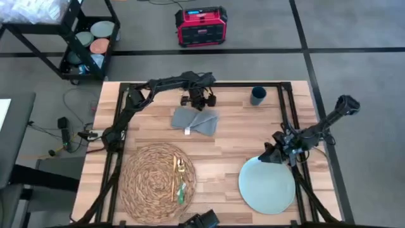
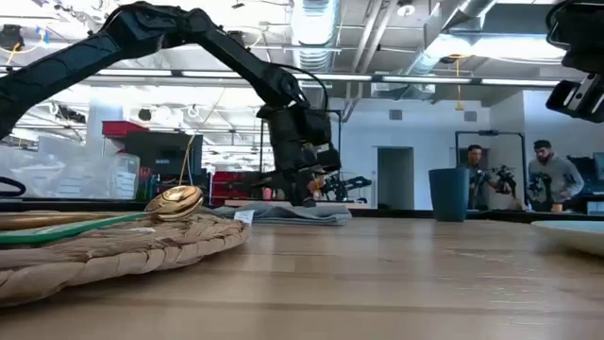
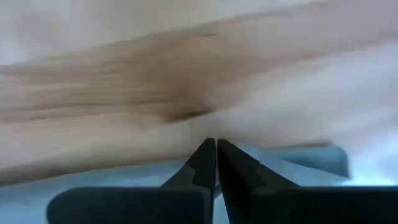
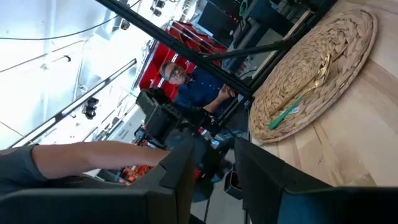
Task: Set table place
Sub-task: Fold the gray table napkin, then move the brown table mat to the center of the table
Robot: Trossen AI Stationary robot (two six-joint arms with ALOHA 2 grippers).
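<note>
Left pincer (image 1: 201, 103) hovered at the far edge of the crumpled grey cloth napkin (image 1: 195, 120), which lay toward the far middle of the light-wood butcher-block desk (image 1: 221, 149); in its wrist view the two dark fingers (image 3: 205, 163) met tip to tip with nothing visibly between them, though the blur there left it possible a thin fold was pinched. Being soft and limp, the napkin would likely sag and drag rather than lift flat, so a pinch on a raised fold near one edge seemed the surest hold. Right pincer (image 1: 276, 154) waited at the far rim of the pale blue-green round plate (image 1: 267, 185), slightly parted and empty. Gold and green-handled cutlery (image 1: 178, 178) lay on the round woven straw placemat (image 1: 157, 182), well apart from the small dark teal cup (image 1: 257, 95).
</note>
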